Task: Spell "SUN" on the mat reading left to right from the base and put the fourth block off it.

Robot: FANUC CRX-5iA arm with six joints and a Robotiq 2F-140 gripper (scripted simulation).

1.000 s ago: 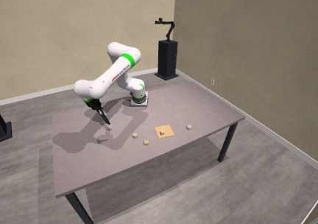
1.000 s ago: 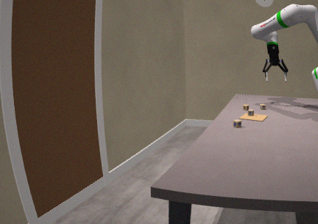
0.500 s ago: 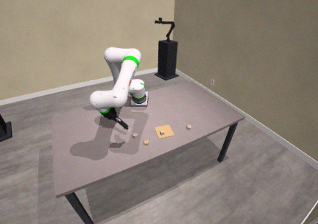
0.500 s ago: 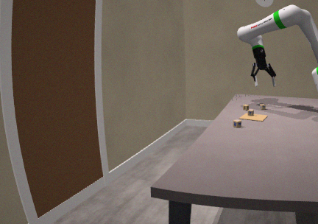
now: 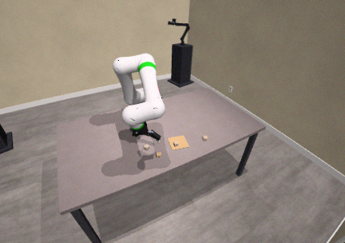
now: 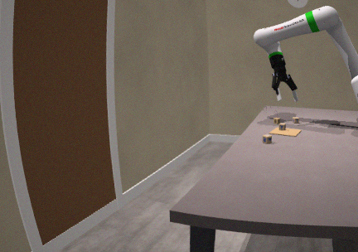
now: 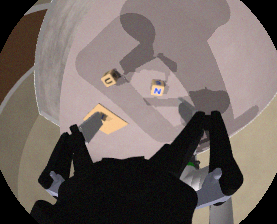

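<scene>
Four small wooden letter blocks lie on the table. One block (image 5: pixel 175 144) (image 6: pixel 282 126) sits on the orange mat (image 5: pixel 183 140) (image 6: pixel 292 132) (image 7: pixel 113 125). Another block (image 5: pixel 204 137) (image 6: pixel 267 138) lies off the mat on its right. Two blocks (image 5: pixel 146 146) (image 5: pixel 158 154) lie left of the mat; the wrist view shows them too, one with what looks like a U (image 7: pixel 109 80) and one with a blue N (image 7: pixel 158 87). My gripper (image 5: pixel 149 137) (image 6: pixel 287 96) (image 7: pixel 141 128) is open and empty, and it hangs well above these two blocks. The other letters are too small to read.
The robot's base and arm stand at the back of the table behind the blocks. A black pedestal with a small camera arm (image 5: pixel 181 60) stands on the floor beyond the table's far corner. The table's front edge is near the blocks.
</scene>
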